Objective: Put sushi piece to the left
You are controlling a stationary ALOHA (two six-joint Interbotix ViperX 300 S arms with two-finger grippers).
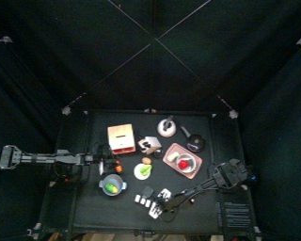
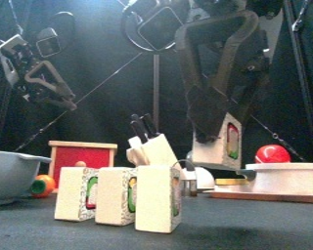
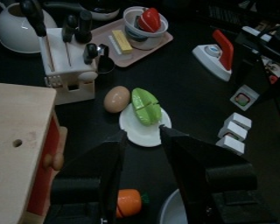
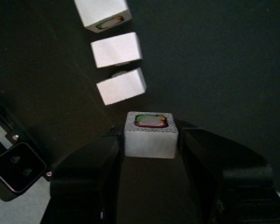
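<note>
Three white sushi pieces stand in a row at the table's front; they also show in the right wrist view and the top view. My right gripper is shut on another sushi piece with a green and red filling. It holds that piece above the table, just right of the row. My left gripper is open and empty, hovering near a green leaf on a white plate at the table's left side.
A knife block, an egg, a wooden box, a kettle, a tray with a bowl and a red fruit, a grey bowl and a carrot crowd the table.
</note>
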